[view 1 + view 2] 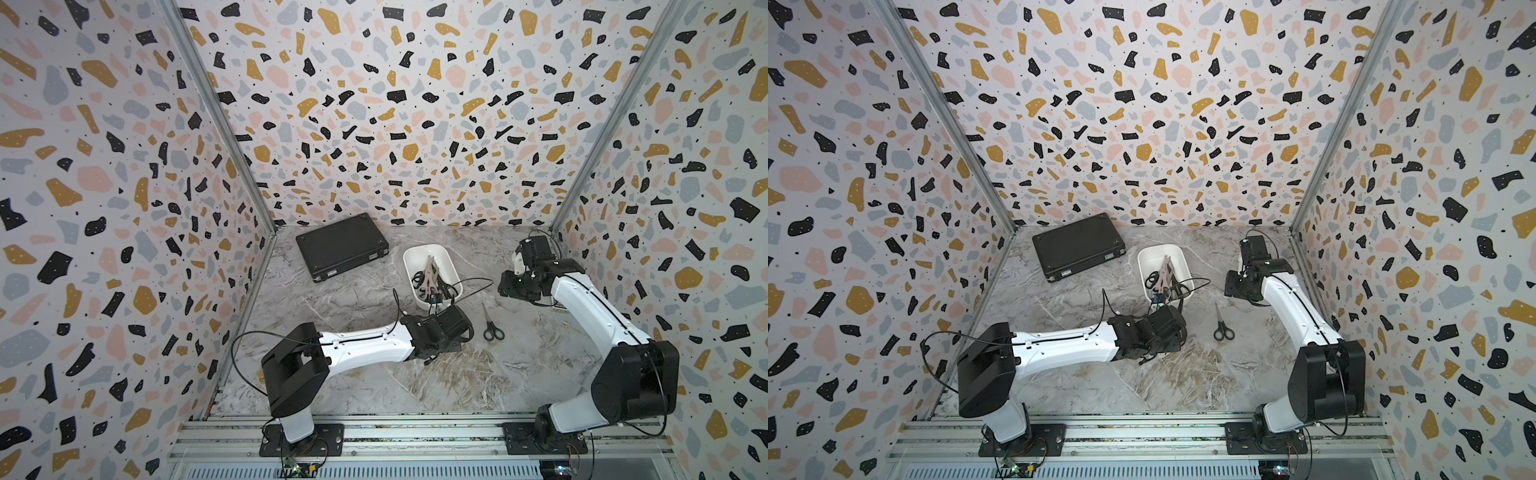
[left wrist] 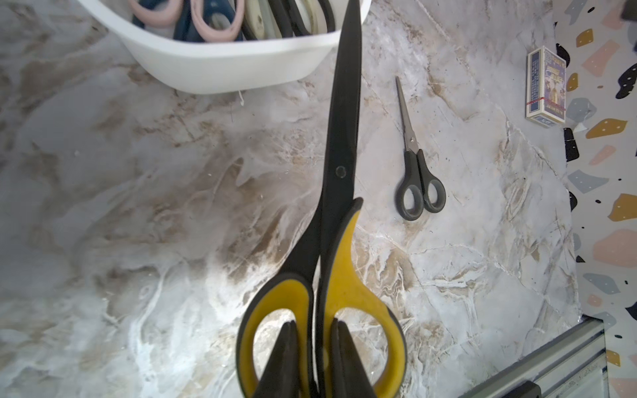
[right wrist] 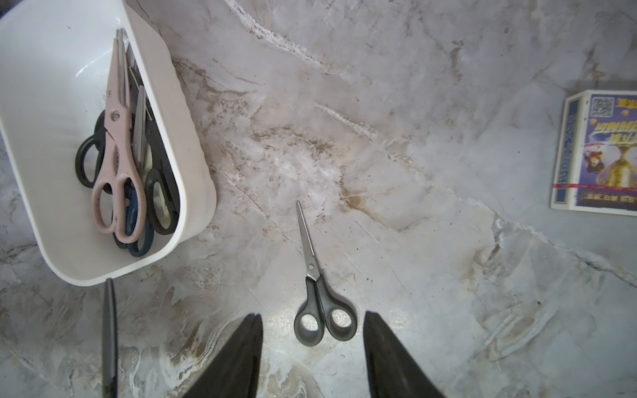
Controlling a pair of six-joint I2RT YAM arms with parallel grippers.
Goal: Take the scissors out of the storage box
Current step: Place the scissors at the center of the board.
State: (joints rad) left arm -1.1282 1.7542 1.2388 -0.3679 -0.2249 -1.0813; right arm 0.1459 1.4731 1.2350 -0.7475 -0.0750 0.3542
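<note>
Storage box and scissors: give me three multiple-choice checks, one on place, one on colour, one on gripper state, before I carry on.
1. Where does the small grey scissors lie?
A. in the storage box
B. on the table
C. on the black case

2. What colour are the handles of the scissors held by the left gripper?
A. pink
B. blue
C. yellow and black

3. How is the right gripper?
A. open, empty
B. shut on scissors
C. shut on the box rim

B: it lies flat on marble. C: the yellow-and-black scissors show at the left wrist. A: its fingers stand apart.
</note>
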